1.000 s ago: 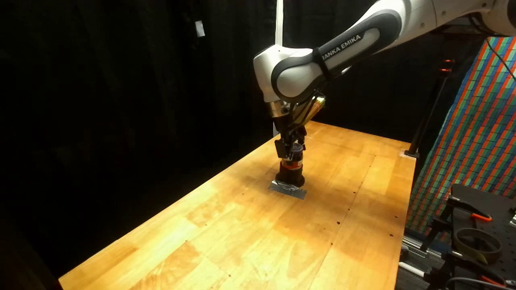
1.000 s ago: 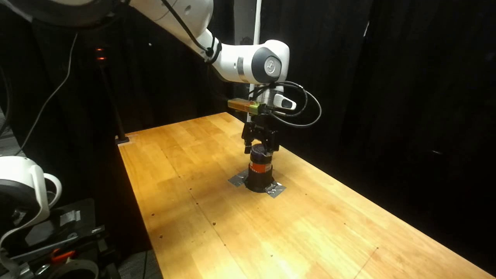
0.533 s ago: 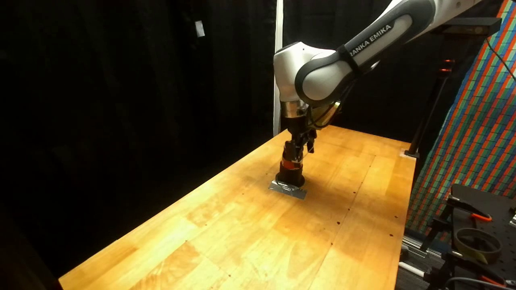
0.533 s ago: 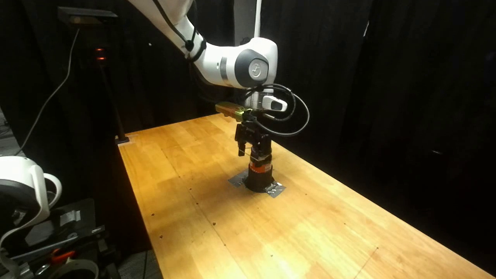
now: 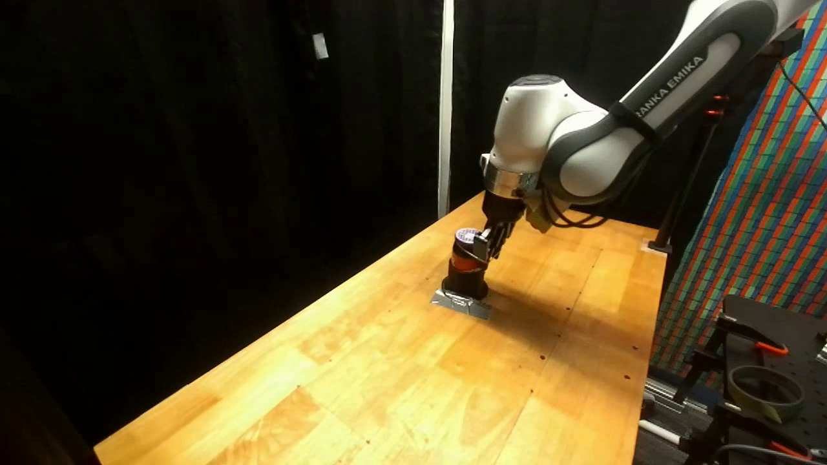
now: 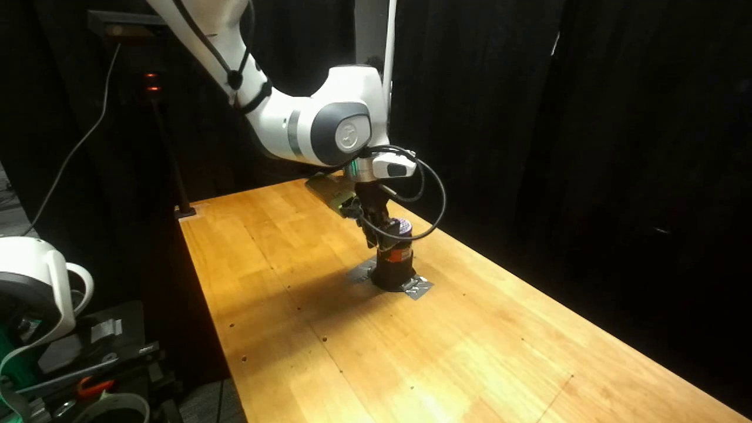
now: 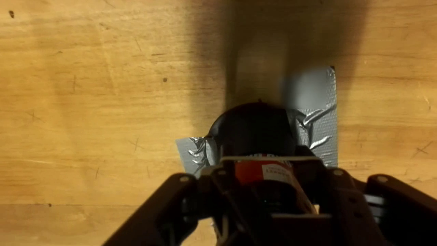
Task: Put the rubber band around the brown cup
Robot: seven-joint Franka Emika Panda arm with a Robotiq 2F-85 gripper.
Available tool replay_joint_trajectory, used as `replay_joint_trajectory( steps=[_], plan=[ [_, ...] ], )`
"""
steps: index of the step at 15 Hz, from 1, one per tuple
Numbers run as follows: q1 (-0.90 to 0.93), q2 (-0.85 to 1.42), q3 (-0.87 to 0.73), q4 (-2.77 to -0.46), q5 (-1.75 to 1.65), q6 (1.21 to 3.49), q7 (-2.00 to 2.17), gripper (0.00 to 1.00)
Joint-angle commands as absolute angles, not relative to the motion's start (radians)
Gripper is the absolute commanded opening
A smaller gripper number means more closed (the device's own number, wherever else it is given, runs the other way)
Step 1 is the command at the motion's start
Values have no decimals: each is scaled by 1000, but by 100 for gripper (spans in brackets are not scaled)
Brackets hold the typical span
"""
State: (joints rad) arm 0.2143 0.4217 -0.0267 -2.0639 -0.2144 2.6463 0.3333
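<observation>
Visibly spread at the wrist view's lower centre, the gripper is closing on the rubber band and should ease it up off the brown cup.

The wooden table bears 2 tape patches.

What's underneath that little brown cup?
Below the brown cup there's a wider black base, with silver tape running from it onto the wooden table. The cup's bottom is hidden, so I can't see what's directly under it.
</observation>
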Motion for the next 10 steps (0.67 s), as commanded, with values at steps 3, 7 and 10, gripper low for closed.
replay_joint_trajectory(
  steps=[3, 7, 10],
  plan=[
    [398, 255, -280, -2431, -559, 3100, 599, 17],
    [630, 281, -612, -2439, -861, 3304, 812, 19],
    [831, 370, -851, -2422, -775, 3500, 772, 20]
  ],
)
